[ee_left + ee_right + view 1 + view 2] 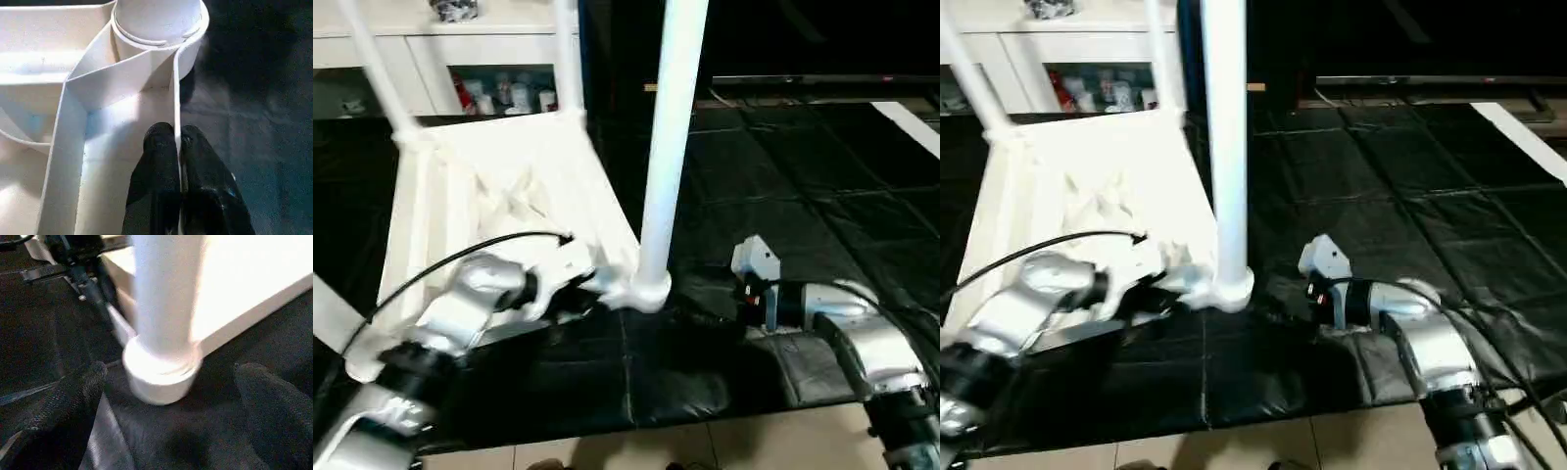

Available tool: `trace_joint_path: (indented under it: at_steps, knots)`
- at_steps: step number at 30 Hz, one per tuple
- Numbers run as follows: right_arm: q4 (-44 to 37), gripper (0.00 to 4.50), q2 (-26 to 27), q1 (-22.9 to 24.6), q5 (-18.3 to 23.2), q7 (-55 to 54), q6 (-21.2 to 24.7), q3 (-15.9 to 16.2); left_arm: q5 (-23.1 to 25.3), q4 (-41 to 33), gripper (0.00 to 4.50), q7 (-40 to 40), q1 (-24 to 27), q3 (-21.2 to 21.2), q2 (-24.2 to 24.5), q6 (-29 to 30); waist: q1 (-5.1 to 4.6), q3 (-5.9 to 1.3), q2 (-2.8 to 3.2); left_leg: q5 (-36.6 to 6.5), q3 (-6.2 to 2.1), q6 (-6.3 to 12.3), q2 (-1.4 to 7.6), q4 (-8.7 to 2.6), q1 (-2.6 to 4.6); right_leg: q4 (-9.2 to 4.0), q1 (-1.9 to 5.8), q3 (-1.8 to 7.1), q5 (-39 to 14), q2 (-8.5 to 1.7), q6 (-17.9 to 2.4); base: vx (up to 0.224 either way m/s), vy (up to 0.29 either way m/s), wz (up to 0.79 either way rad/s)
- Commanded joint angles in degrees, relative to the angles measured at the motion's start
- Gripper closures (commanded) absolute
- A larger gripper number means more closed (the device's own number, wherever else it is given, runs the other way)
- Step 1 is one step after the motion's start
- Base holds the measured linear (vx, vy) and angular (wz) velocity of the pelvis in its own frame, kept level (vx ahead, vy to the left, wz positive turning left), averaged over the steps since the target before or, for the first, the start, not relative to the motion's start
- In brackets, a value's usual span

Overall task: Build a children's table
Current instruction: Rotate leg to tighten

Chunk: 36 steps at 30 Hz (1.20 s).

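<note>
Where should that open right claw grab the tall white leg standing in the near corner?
Probably low on the leg, just above the corner socket, coming in level from the robot's right. The leg is an upright round tube, and the right gripper already faces it with its fingers spread to either side.

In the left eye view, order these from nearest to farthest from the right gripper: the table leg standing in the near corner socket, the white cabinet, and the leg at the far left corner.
1. Near corner leg: just to the left of the right gripper, standing upright in its socket.
2. Far left leg: across the upturned table top, rising at its far left corner.
3. White cabinet: at the back left, behind the table.
</note>
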Motion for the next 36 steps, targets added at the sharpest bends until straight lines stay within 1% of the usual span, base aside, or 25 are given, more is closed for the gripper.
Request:
trace_joint_path:
  at_steps: [1,4,5,8,13,17,26,34,36]
  knots:
    - [0.8,0.0,-0.8,-1.0,-0.7,1.0,-1.2,0.6,-1.1,-2.3,4.46,-4.0,0.1,-3.1,-0.6,-2.5,-0.17,-3.47,0.2,-12.1,-0.77,3.11,2.55,-4.11,0.25,-4.51,2.84,3.45,-18.7,-4.26,-10.0,0.0,0.0,0.0]
    - [2.6,0.0,-0.4,-2.3,-1.1,2.2,-1.8,1.5,-0.4,-2.3,4.46,-5.7,0.2,-4.4,0.0,-3.8,0.52,-3.45,0.26,-12.0,-0.62,2.86,2.64,-4.15,0.45,-4.46,2.85,3.57,-18.4,-4.3,-10.3,0.0,0.0,0.0]
    - [3.1,0.0,-0.2,-2.9,-1.2,2.8,-2.2,2.0,-0.2,-2.1,4.46,-5.9,0.0,-4.7,0.1,-4.3,0.78,-3.5,0.16,-12.0,-0.63,2.67,2.61,-4.14,0.39,-4.36,2.94,3.56,-18.4,-4.38,-10.5,0.0,0.0,0.0]
    - [3.5,0.0,0.1,-3.3,-1.2,3.6,-2.3,2.6,-0.1,-1.9,4.46,-6.3,-0.1,-4.9,0.1,-4.8,0.9,-3.47,0.14,-12.3,-0.65,2.46,2.62,-4.16,0.32,-4.44,3.07,3.56,-19.3,-4.41,-9.9,0.0,0.0,0.0]
    - [3.5,0.0,0.1,-3.3,-1.2,3.6,-2.3,2.6,-0.1,-1.9,4.46,-6.3,-0.1,-4.9,0.1,-4.8,0.63,-3.46,0.04,-12.8,-0.76,2.11,2.49,-4.18,0.29,-4.61,3.1,3.52,-21.3,-4.38,-8.9,0.0,0.0,0.0]
    - [3.5,0.0,0.1,-3.3,-1.2,3.6,-2.3,2.6,-0.1,-1.9,4.46,-6.3,-0.1,-4.9,0.1,-4.8,0.7,-3.64,0.07,-11.4,-0.71,2.38,2.53,-4.06,0.26,-4.32,3.13,3.56,-19.1,-4.3,-9.4,0.0,0.0,0.0]
    - [3.5,0.0,0.1,-3.3,-1.2,3.6,-2.3,2.6,-0.1,-1.9,4.46,-6.3,-0.1,-4.9,0.1,-4.8,0.71,-3.68,0.07,-11.2,-0.65,2.52,2.49,-3.97,0.27,-4.21,3.17,3.54,-18.1,-4.26,-10.0,0.0,0.0,0.0]
    - [3.5,0.0,0.1,-3.3,-1.2,3.6,-2.3,2.6,-0.1,-1.9,4.46,-6.3,-0.1,-4.9,0.1,-4.8,0.74,-3.68,0.02,-10.9,-0.64,2.58,2.43,-3.93,0.24,-4.24,3.22,3.51,-18.7,-4.25,-9.7,0.0,0.0,0.0]
    - [3.9,0.0,0.2,-3.6,-1.1,4.0,-2.5,2.8,-0.1,-1.8,4.46,-6.5,-0.1,-5.0,0.1,-5.1,0.77,-3.75,0.06,-10.5,-0.65,2.6,2.48,-3.9,0.26,-4.13,3.21,3.53,-18.0,-4.25,-9.9,0.0,0.0,0.0]
